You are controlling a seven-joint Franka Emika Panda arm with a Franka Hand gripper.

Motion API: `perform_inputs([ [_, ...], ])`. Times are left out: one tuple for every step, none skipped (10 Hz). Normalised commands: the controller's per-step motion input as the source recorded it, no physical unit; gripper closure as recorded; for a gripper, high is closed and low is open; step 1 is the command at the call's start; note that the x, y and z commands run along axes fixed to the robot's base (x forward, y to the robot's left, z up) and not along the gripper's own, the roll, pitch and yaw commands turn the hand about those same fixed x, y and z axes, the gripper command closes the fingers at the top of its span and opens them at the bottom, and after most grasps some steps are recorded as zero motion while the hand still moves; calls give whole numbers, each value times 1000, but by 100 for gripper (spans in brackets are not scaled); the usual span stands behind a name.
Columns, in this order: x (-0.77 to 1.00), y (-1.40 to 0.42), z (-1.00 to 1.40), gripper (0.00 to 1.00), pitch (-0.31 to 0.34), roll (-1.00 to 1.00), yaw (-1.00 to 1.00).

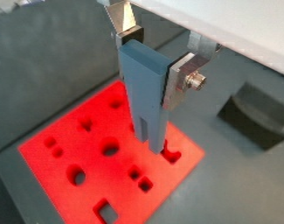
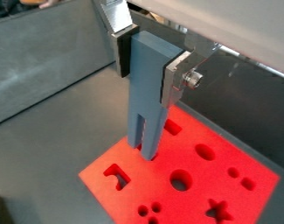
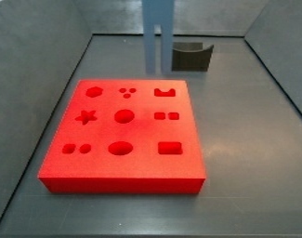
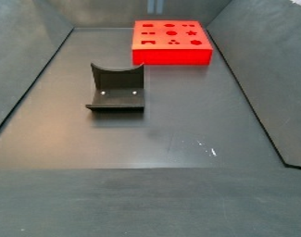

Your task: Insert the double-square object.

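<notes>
My gripper (image 1: 154,59) is shut on the top of the double-square object (image 1: 144,96), a tall grey-blue block held upright with its two prongs pointing down. Both wrist views show it, and the gripper (image 2: 150,59) grips it the same way there. The prongs hang a little above the red board (image 1: 162,171), apart from it. In a side view the block (image 3: 156,33) hangs over the far edge of the board (image 3: 128,163), beyond the pair of small square holes (image 3: 167,116). The gripper itself is out of frame in both side views.
A dark grey U-shaped block (image 3: 191,56) stands on the floor behind the board and shows in both side views (image 4: 116,90). The board (image 4: 172,57) has several other shaped holes. Grey walls enclose the floor on all sides.
</notes>
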Motion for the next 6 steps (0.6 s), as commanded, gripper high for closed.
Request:
perform_inputs([
  [200, -177, -449, 100, -41, 37, -111],
  [26, -37, 0, 100, 0, 0, 0],
  [0, 0, -31, 100, 0, 0, 0],
  [0, -237, -171, 100, -13, 4, 0],
  [60, -329, -186, 100, 0, 0, 0],
  [186, -357, -174, 100, 0, 44, 0],
])
